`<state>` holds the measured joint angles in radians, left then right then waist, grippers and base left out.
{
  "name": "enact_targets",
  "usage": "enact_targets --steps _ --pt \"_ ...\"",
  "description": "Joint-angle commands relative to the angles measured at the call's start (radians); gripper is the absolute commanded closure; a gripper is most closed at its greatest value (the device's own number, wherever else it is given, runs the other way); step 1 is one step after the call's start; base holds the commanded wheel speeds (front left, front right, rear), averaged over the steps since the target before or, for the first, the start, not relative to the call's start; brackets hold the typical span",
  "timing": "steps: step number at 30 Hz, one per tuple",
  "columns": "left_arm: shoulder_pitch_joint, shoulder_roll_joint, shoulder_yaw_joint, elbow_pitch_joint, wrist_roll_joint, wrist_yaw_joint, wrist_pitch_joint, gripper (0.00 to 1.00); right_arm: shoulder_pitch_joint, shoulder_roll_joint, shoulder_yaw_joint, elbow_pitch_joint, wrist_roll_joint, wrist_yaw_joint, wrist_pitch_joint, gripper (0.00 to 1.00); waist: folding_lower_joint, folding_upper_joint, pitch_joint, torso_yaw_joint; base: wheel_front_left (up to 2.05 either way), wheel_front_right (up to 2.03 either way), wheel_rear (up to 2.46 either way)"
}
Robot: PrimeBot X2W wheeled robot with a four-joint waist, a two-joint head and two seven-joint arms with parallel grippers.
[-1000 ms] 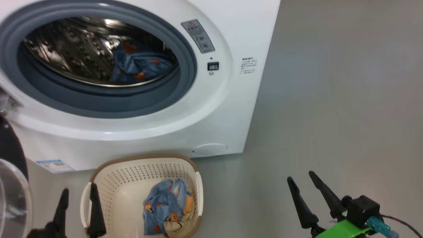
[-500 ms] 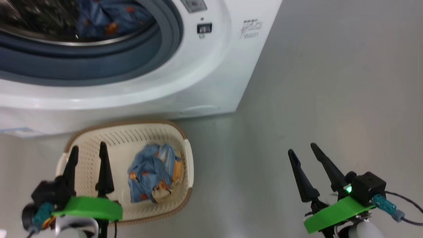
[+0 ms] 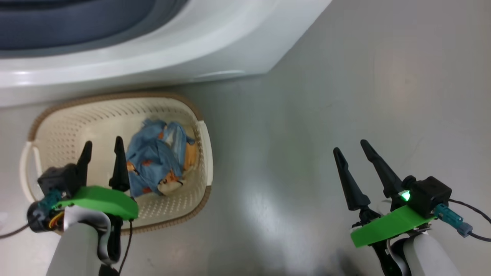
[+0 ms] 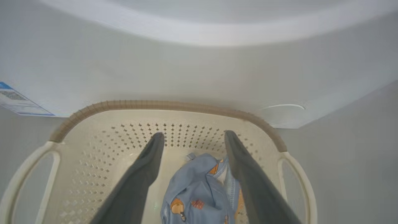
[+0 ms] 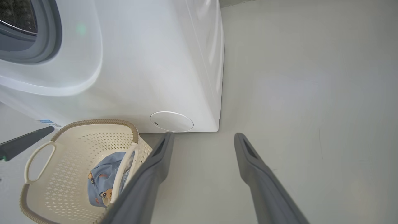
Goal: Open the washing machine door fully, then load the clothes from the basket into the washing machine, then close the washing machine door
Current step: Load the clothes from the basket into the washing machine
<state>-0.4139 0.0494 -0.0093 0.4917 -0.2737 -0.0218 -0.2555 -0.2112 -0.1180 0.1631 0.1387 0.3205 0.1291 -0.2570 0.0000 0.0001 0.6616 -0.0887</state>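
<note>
Clothes (image 3: 153, 161) in basket (image 3: 115, 95) look soft, light, so pinch a top fold. Left gripper (image 3: 103, 140) above them, fingers spread — right gripper (image 3: 350, 145) open too, but over bare floor

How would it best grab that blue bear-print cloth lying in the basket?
Probably pinch the raised crumpled fold at the top of the clothes, coming straight down from above. The basket walls block any sideways approach, and the open left gripper is aimed at it.

room: floor (image 3: 307, 115) is stretching open right of the basket (image 3: 115, 95) | obstacle: washing machine (image 3: 153, 69) is standing just behind it | clothes (image 3: 153, 161) are filling its right half
</note>
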Motion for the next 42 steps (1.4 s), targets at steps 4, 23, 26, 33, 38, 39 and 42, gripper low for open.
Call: enact_targets --steps 4,23,26,33,38,39,42 --pt "-0.045 0.033 0.022 0.074 -0.004 -0.010 0.002 0.00 -0.002 0.005 0.012 -0.029 -0.003 0.002 -0.005 0.00 0.0000 -0.0001 0.131 -0.012 0.00 0.00 0.00" --pt "-0.283 0.117 -0.016 0.432 -0.111 -0.105 0.134 0.00 -0.044 0.017 0.017 -0.056 -0.010 0.002 -0.005 0.00 0.0000 -0.0001 0.244 -0.012 0.00 0.00 0.00" --pt "-0.288 0.107 -0.068 0.434 -0.170 -0.108 0.174 0.00 -0.048 0.018 0.020 -0.055 -0.010 0.002 -0.005 0.00 0.0000 -0.0001 0.244 -0.013 0.00 0.00 0.00" --pt "-0.256 0.160 -0.260 0.313 -0.420 -0.109 0.275 0.00 -0.057 0.018 0.021 -0.054 -0.010 0.002 -0.005 0.00 0.0000 -0.0001 0.246 -0.017 0.00 0.00 0.00" --pt "-0.268 0.206 -0.335 0.316 -0.492 -0.109 0.291 0.00 -0.062 0.020 0.021 -0.056 -0.011 0.002 -0.005 0.00 0.0000 -0.0001 0.251 -0.020 0.00 0.00 0.00" --pt "-0.268 0.206 -0.335 0.316 -0.492 -0.109 0.291 0.00 -0.062 0.020 0.021 -0.056 -0.011 0.002 -0.005 0.00 0.0000 -0.0001 0.251 -0.020 0.00 0.00 0.00" --pt "-0.292 0.215 -0.361 0.359 -0.502 -0.109 0.286 0.00 -0.065 0.019 0.021 -0.056 -0.010 0.002 -0.005 0.00 0.0000 -0.0001 0.252 -0.022 0.00 0.00 0.00"
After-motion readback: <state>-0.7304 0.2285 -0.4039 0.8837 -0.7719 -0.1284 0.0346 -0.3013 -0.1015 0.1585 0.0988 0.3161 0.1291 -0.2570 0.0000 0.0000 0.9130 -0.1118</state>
